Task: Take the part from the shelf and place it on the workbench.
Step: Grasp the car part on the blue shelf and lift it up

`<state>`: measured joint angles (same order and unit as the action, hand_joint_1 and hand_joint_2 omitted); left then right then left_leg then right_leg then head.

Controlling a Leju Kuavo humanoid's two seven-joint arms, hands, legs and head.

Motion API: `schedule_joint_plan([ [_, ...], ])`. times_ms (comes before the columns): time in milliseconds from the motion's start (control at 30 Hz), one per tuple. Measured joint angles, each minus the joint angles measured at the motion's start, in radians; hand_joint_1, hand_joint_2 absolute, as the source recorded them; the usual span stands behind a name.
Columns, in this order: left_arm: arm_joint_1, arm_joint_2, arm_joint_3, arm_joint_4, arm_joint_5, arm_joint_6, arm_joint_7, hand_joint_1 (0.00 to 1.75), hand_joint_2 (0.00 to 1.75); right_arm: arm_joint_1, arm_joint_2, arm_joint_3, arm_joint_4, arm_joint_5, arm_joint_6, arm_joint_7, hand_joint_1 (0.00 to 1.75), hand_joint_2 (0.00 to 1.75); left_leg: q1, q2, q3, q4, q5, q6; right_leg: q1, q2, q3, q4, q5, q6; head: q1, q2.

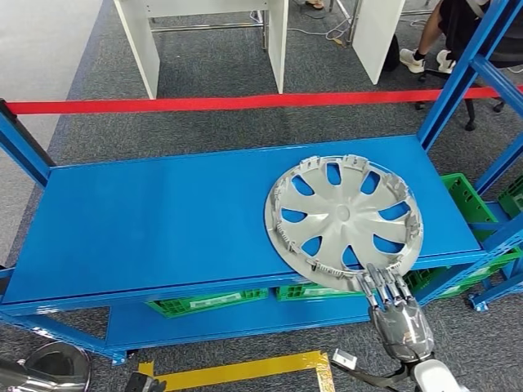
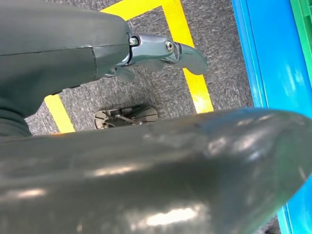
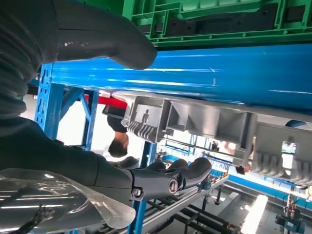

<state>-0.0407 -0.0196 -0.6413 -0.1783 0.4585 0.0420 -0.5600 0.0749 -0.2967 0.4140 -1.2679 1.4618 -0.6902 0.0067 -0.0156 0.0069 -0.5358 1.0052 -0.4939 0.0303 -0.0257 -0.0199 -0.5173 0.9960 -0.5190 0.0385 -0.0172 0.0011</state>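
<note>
One silver hubcap [image 1: 343,220] on blue shelf [image 1: 154,220], right hand [image 1: 395,314] fingers spread at its rim, holding nothing

My blue metal shelf [image 1: 154,220], silver hubcap [image 1: 343,216] lying flat, right of centre, its near edge overhanging the front lip

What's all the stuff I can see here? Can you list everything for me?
Hubcap: one, silver, lying on the shelf's right part, overhanging its front edge.
Shelf: one, blue, steel rack.
Crates: several, green, under the top shelf.
Barrier tape: one, red, behind the shelf.
Floor tape: yellow, on grey carpet.
White desks: beyond the tape.
Person: seated, top right.
Right hand: silver, fingers at the hubcap's near rim.
Left hand: hanging above the floor.
</note>
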Motion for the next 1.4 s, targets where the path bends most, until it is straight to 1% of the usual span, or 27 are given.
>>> schedule_joint_plan([
  [533,0.001,-0.004,0.0,-0.012,-0.008,-0.001,0.003,0.0,0.0,-0.041,0.024,0.026,0.037,-0.003,0.0,-0.002,0.0,1.75,0.0,0.0,0.0,0.0,0.0,0.0,0.0,0.0,0.0,0.0,0.0,0.0,0.0,0.0],
  [1067,0.002,-0.004,0.0,-0.012,-0.01,-0.003,0.007,0.0,0.0,-0.066,0.04,0.036,0.079,-0.002,-0.001,-0.007,0.0,1.75,0.0,0.0,0.0,0.0,0.0,0.0,0.0,0.0,0.0,0.0,0.0,0.0,0.0,0.0],
  [1400,0.002,-0.004,0.0,-0.015,-0.013,-0.003,0.014,0.0,0.0,-0.102,0.053,0.037,0.111,0.007,-0.001,-0.001,0.0,1.75,0.0,0.0,0.0,0.0,0.0,0.0,0.0,0.0,0.0,0.0,0.0,0.0,0.0,0.0],
])
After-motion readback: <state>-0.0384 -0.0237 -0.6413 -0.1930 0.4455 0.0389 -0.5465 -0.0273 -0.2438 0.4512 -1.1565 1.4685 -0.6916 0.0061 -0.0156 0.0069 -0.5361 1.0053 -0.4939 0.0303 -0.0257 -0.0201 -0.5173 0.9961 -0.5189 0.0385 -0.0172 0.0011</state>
